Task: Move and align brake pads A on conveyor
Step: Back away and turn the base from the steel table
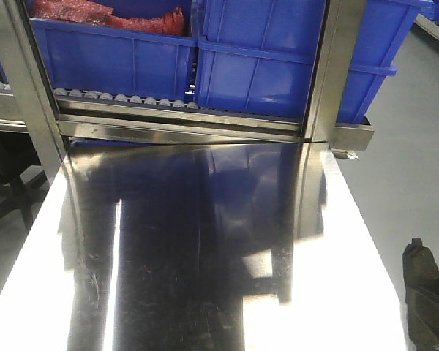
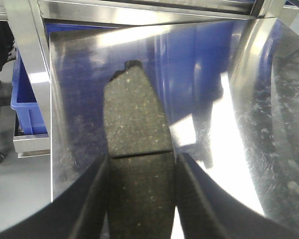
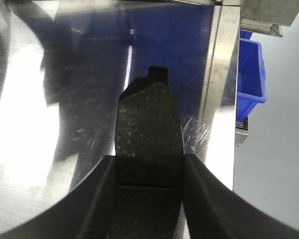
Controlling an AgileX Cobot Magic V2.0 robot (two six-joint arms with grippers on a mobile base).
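Note:
In the left wrist view a dark-grey speckled brake pad with a thin groove across its middle sticks out forward between the black fingers. My left gripper is shut on it, above the shiny steel table. The right wrist view shows much the same: a second brake pad, with a small tab at its far end, is clamped in my right gripper over the table's right part. Only the right gripper appears in the front view. The conveyor is in view.
The steel table fills the front view. Behind it stands a steel roller rack carrying blue bins, framed by steel posts. The brake pad in my right gripper shows past the table's right edge. Another blue bin is on the floor side.

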